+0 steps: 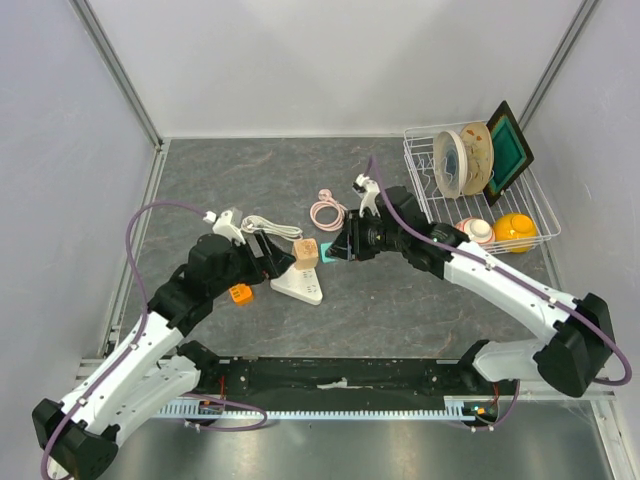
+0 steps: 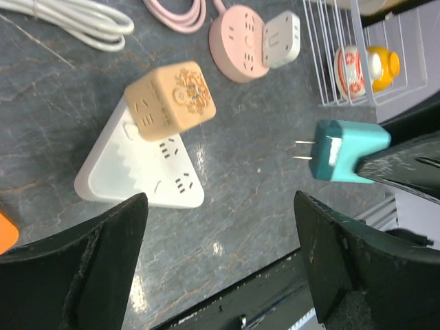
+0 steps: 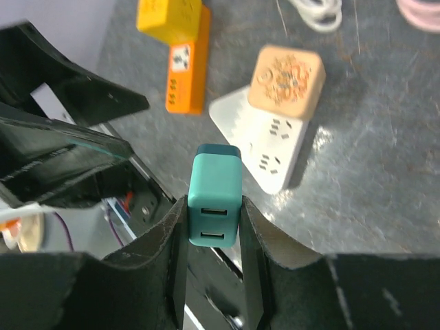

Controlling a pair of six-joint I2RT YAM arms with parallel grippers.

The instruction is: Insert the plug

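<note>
Approach step: right pincer [image 3: 214, 210] clamped on teal plug [image 3: 215, 175], white strip [image 3: 271, 148] ahead of it; left pincer [image 2: 220, 201] gaping, empty. Next: align prongs [image 2: 302, 151] with free socket [image 2: 180, 183], push.

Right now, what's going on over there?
The right gripper is clamped on the teal plug, its prongs bare and short of the white power strip. The left gripper hangs open near the strip, holding nothing. A tan cube adapter sits on the strip; the teal plug is not yet inserted.
</note>
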